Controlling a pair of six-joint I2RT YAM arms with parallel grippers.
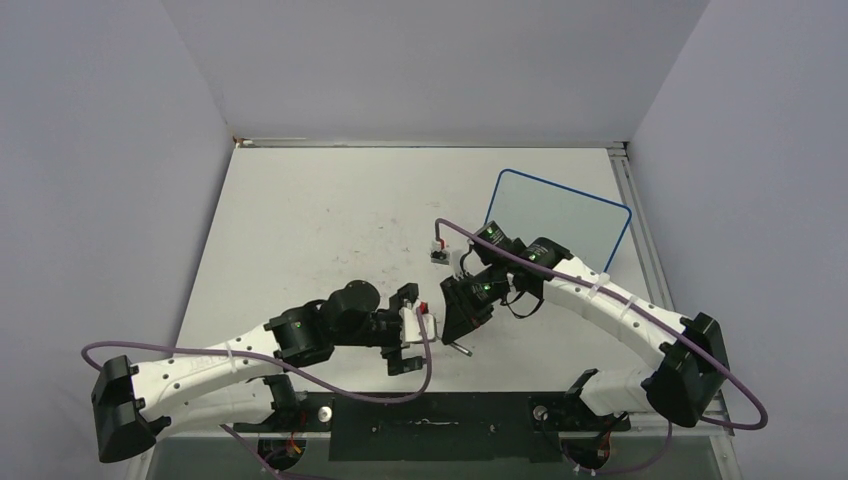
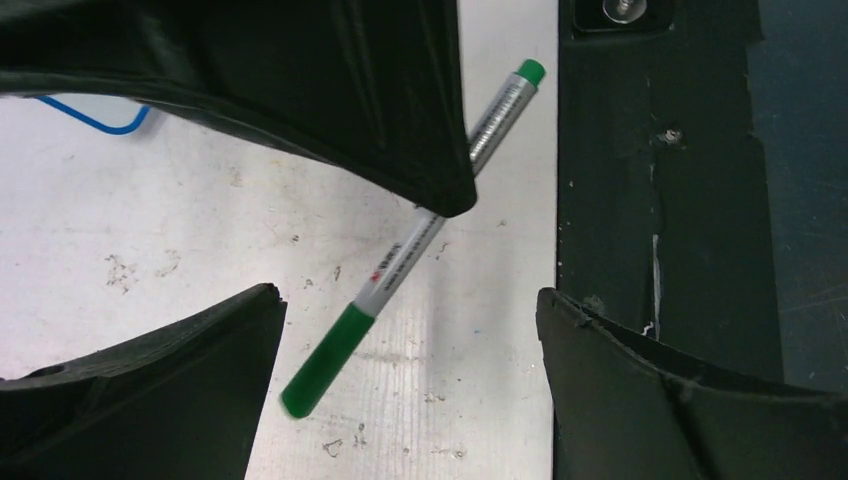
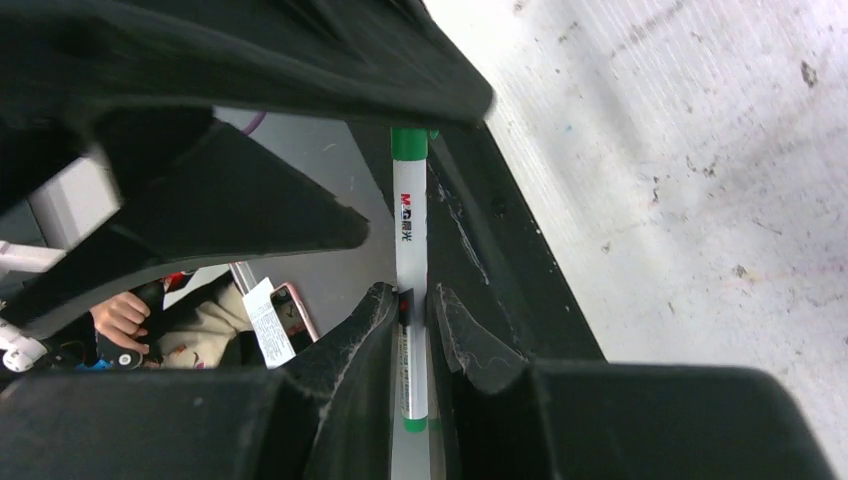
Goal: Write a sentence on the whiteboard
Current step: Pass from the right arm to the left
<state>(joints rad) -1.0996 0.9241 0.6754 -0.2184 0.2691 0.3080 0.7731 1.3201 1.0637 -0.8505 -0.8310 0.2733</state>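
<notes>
1. Whiteboard [image 1: 556, 215] lies on the far right part of the table [image 1: 300, 220], its blue rim showing, its near edge partly hidden by the right arm [image 1: 600, 300].
2. The right gripper [image 3: 411, 305], apart from the board and nearer the table's front, is clenched on a green marker [image 3: 410, 240].
3. The left gripper [image 2: 410, 310] faces that marker from the left, fingers [image 2: 200, 380] spread wide, grasping nothing.

The scuffed white tabletop [image 1: 300, 220] carries a blue-rimmed glossy whiteboard [image 1: 560, 215], lying just beyond the right gripper [image 3: 415, 305].
</notes>
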